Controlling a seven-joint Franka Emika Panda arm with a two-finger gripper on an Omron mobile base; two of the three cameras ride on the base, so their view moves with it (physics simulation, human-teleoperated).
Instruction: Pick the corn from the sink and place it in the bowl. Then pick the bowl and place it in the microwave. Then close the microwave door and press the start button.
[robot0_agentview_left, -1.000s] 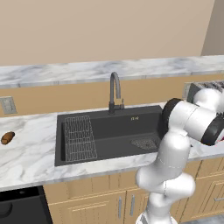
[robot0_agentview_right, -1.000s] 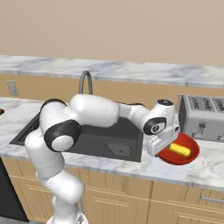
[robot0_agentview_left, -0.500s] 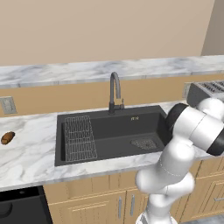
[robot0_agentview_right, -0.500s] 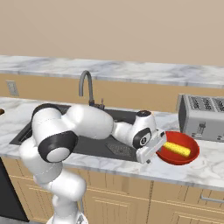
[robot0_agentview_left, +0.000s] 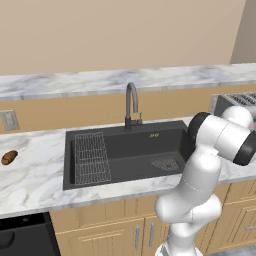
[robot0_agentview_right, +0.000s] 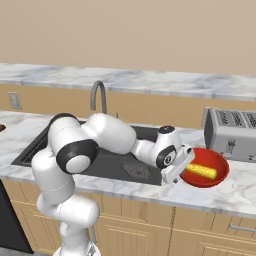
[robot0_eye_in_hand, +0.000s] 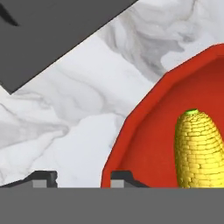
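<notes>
Gripper (robot0_agentview_right: 181, 169) low at the near rim of the bowl (robot0_agentview_right: 217, 176), corn (robot0_agentview_right: 202, 171) lying inside.

In the hand view the two finger tips (robot0_eye_in_hand: 41, 179) straddle the bowl's red rim, one outside on the marble counter (robot0_eye_in_hand: 65, 113), one at the inner side; whether they pinch it, I cannot tell; the sink (robot0_agentview_right: 115, 162) lies just beside the bowl, its faucet (robot0_agentview_left: 131, 103) behind; a toaster (robot0_agentview_right: 232, 133) stands beyond the bowl; a brown lump (robot0_agentview_left: 9, 157) rests far left on the counter.

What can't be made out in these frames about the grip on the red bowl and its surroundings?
- Gripper: hand view crops the fingertips at the bottom edge; contact with the glossy red round bowl unclear.
- Small yellow corn cob: lower end cut off by the hand view's bottom edge.
- Silver toaster: left base view, partly behind the white arm.
- Brown lump: too small to identify.
</notes>
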